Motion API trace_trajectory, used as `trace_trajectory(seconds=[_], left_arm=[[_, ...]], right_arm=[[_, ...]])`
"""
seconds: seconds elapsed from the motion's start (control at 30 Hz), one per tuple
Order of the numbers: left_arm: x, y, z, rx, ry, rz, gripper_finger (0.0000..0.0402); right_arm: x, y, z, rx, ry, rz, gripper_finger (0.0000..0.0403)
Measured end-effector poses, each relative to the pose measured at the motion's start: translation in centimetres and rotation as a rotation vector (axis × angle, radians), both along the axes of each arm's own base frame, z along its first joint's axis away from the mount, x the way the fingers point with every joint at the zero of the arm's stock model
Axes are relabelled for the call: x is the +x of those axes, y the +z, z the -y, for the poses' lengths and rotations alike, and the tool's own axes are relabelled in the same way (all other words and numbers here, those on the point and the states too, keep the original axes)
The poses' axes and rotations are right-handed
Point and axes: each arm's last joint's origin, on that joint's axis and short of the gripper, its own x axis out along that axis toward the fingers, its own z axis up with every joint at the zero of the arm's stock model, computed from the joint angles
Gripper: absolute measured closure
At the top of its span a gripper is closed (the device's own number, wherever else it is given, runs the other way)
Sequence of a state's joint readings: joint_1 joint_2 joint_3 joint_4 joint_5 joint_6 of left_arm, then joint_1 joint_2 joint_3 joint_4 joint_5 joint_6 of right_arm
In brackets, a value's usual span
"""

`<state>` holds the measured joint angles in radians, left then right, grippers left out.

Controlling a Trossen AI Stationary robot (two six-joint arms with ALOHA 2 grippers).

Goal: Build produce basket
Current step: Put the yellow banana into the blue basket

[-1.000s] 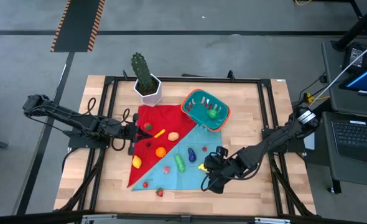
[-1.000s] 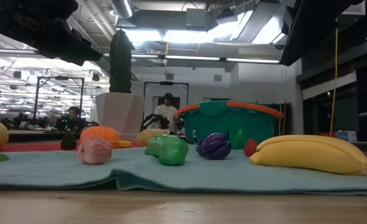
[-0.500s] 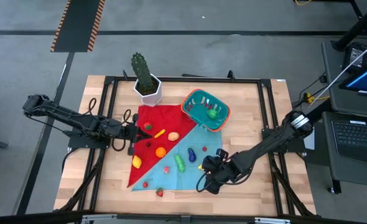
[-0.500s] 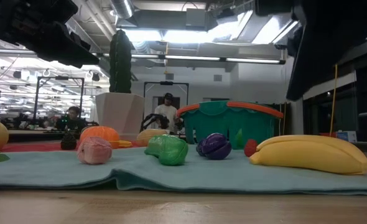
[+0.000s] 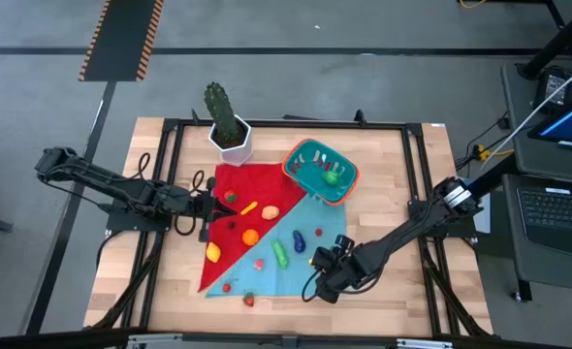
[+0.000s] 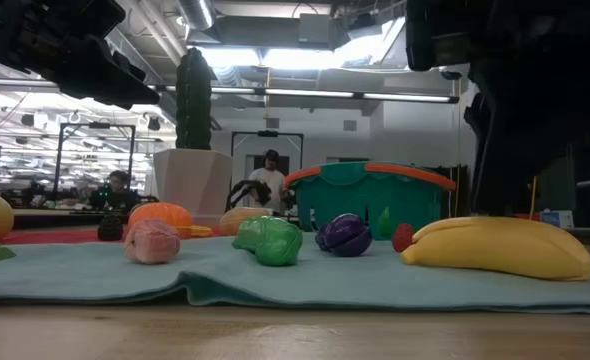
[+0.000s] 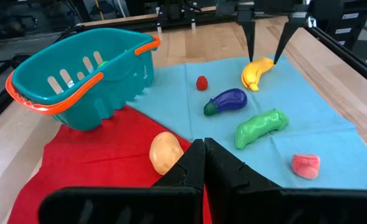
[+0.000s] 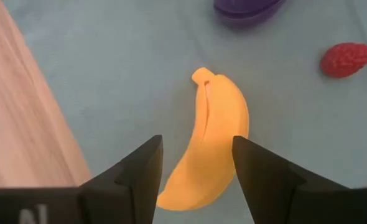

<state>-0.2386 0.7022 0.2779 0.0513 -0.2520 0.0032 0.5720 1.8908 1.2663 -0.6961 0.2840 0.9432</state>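
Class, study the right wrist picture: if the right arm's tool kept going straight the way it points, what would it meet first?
Most likely the yellow toy banana on the light blue cloth. It lies between the open fingers of the right tool, though how far off it is remains unclear.

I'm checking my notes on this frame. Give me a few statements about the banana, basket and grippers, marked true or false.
1. The right gripper is open, with the banana between its fingers. True.
2. The banana lies on the red cloth. False: it lies on the blue cloth.
3. The left gripper is shut. True.
4. The basket is empty. False: it already holds a green piece.
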Motion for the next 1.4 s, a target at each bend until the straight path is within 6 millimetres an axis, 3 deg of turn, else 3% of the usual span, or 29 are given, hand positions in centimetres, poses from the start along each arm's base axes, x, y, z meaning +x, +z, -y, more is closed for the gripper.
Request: trace_trajectory(seconds=[0.37,1.4], left_arm=[[0.0,0.0,0.0,0.0,0.0,0.0,0.0401],[0.0,0.0,0.0,0.0,0.0,0.0,0.0401]], right_arm=[[0.6,-1.9,0.3,-0.024,-0.011,-0.043,0.0207],[0.8,-2.4,0.6,-0.03,-0.016,-0.054,0.0208]])
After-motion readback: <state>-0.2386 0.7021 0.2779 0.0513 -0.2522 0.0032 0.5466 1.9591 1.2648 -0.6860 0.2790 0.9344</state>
